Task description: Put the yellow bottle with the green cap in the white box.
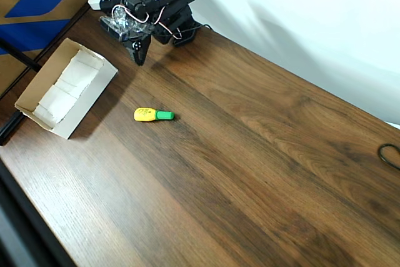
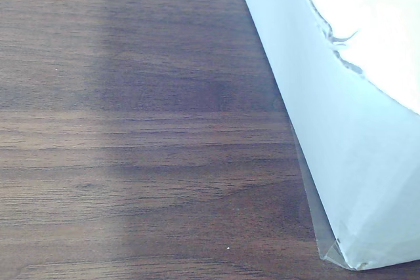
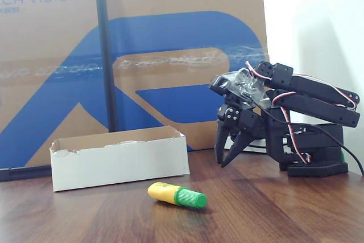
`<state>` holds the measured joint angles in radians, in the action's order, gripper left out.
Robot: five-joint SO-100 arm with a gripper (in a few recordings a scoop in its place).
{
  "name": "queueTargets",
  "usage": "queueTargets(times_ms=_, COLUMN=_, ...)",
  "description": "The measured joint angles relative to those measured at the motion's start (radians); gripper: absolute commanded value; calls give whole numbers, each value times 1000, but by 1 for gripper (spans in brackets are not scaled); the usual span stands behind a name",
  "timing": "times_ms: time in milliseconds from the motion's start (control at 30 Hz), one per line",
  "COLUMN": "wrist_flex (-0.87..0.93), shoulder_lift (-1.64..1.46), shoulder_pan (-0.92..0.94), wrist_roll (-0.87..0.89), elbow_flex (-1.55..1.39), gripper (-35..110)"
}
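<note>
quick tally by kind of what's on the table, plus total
Bottles: 1, the yellow bottle with a green cap, lying on its side.
Boxes: 1, the white box, open-topped, lined with white paper.
Robot arms: 1, its gripper folded near the base, tips pointing down.
Cables: 1, a black cable at the table edge.
Total: 4

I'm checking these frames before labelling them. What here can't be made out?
- Print on the yellow bottle: too small to read in the overhead and fixed views.
- Floor of the white box: hidden by its front wall in the fixed view.
- Box in the wrist view: cut off by the right edge.
- Tool: fingertips shut in the fixed view; dark and foreshortened in the overhead view.
</note>
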<state>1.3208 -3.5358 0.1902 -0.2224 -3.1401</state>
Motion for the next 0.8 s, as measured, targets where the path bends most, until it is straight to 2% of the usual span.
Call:
queueTargets(times_ms=133, wrist_flex=-43, shoulder_lift=0, shoulder_pan=-72, wrist_roll=55, elbow_flex=-5, gripper=0)
queueTargets(times_ms=633, wrist_flex=-64, shoulder_lift=17, shoulder_pan=-81, wrist_roll=64, elbow_flex=-2, gripper=0)
queueTargets(times_ms=800, wrist_flex=-149, shoulder_lift=189, shoulder_pan=-97, wrist_roll=48, elbow_flex=64, gripper=0)
